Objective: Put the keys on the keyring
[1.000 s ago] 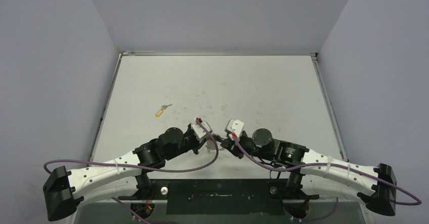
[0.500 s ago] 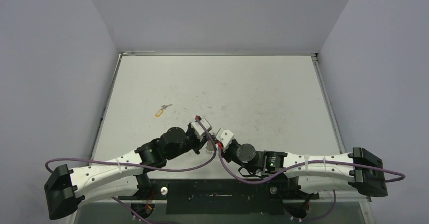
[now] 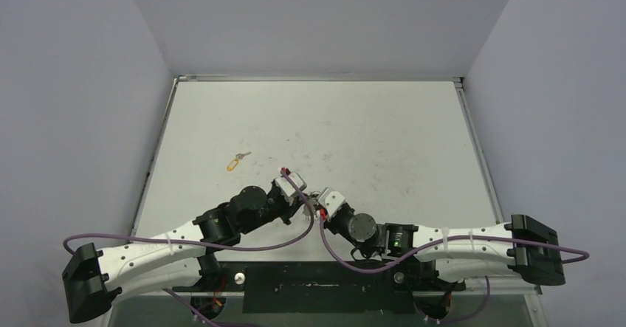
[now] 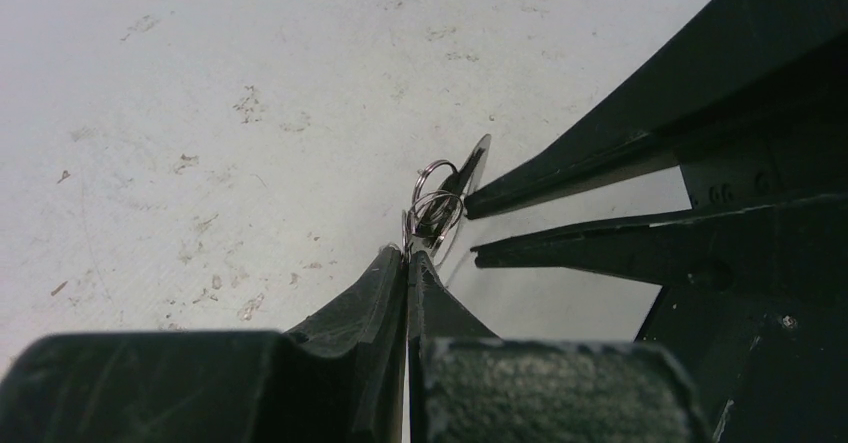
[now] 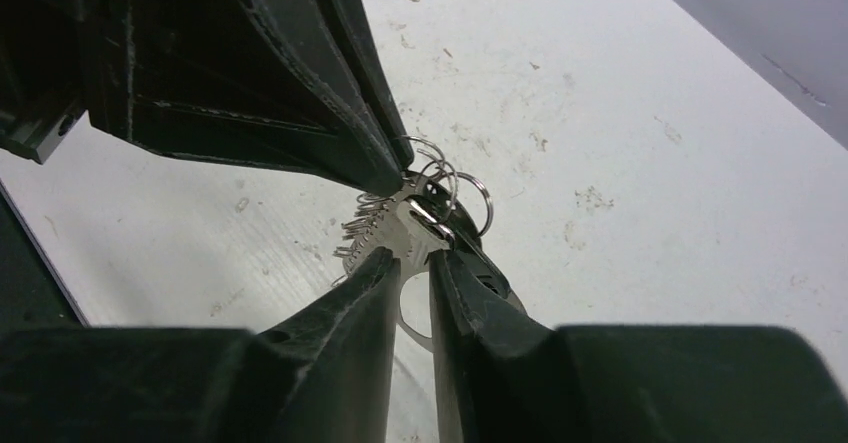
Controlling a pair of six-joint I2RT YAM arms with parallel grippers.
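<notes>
The left pincer (image 4: pixel 406 256) clenches the small rings (image 4: pixel 433 203) of the keyring (image 5: pixel 400 231); right pincer (image 5: pixel 408 261) opens beside it.

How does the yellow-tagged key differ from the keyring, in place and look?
The yellow-tagged key lies loose on the table, untouched; the keyring is gripped by the left gripper. The key bears a yellow tag; the keyring is plain silver. Both are metal.
</notes>
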